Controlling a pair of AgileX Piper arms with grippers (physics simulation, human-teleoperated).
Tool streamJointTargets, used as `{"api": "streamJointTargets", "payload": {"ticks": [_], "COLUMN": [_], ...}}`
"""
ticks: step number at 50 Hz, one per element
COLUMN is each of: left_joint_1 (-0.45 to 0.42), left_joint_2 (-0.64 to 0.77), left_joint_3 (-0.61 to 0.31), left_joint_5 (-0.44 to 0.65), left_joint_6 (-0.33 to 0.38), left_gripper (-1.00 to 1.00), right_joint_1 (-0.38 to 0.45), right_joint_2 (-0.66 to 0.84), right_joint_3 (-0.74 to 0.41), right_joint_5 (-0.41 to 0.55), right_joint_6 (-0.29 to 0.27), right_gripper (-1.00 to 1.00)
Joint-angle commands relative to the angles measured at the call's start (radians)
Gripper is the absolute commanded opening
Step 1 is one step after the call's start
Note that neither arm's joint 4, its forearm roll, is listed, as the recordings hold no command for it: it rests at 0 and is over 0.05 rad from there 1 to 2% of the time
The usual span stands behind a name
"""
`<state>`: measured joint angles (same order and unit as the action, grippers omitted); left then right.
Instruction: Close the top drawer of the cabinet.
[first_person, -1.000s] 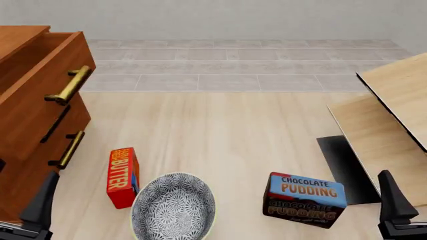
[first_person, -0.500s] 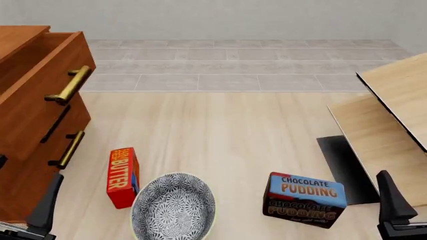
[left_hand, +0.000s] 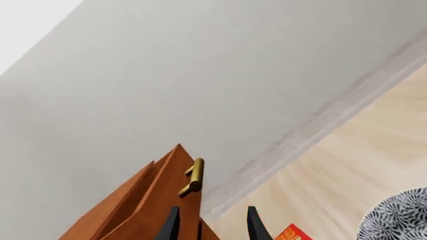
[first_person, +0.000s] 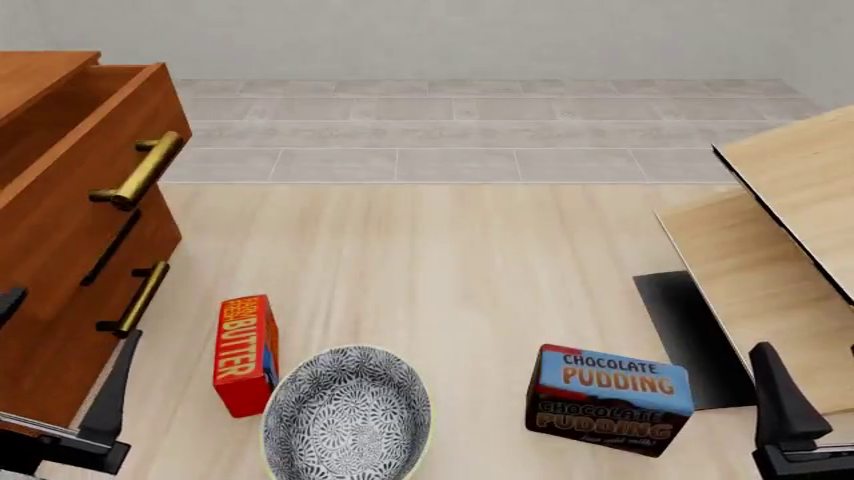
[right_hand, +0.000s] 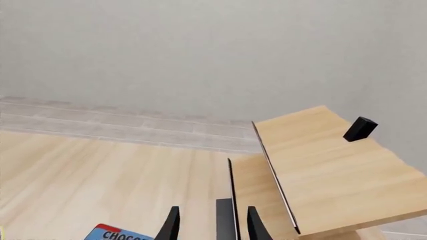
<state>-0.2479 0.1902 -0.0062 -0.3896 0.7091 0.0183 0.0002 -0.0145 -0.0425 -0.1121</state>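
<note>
Claws low at near worktop (first_person: 454, 260) edge, left claw (left_hand: 212, 225) released, tilted up toward top drawer (first_person: 80, 190), right claw (right_hand: 212, 225) apparently released, empty.

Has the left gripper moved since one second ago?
Yes. The left gripper has risen and shifted right, toward the butter box, beside the cabinet.

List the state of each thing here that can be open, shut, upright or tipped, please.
top drawer: pulled out, open.
lower drawers: shut.
left gripper: open, holding nothing.
right gripper: open, holding nothing.
butter box: standing on edge.
chocolate pudding box: standing.
patterned bowl: upright.
</note>
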Motion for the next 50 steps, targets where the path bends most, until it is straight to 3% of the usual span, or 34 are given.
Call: {"api": "streamJointTargets", "payload": {"ticks": [1,9,28,43,50], "left_joint_1": [-0.006,-0.020,-0.022,-0.020,-0.005], "left_joint_2": [0.144,0.267,0.423,0.630,0.695], "left_joint_3": [0.005,0.006,0.006,0.001,-0.023], "left_joint_5": [-0.158,-0.287,-0.475,-0.705,-0.743], "left_joint_6": [0.060,0.105,0.168,0.241,0.256], "left_gripper": [1.00,1.00,1.00,1.00,1.00], "right_joint_1": [0.005,-0.003,-0.008,-0.005,-0.008], "right_joint_2": [0.000,0.000,0.000,0.000,0.000], "right_joint_3": [0.003,0.007,0.007,0.010,0.010], "right_joint_5": [0.001,0.000,0.002,0.001,0.002], "right_joint_6": [0.005,0.010,0.010,0.011,0.011], "right_gripper": [1.00,1.00,1.00,1.00,1.00]}}
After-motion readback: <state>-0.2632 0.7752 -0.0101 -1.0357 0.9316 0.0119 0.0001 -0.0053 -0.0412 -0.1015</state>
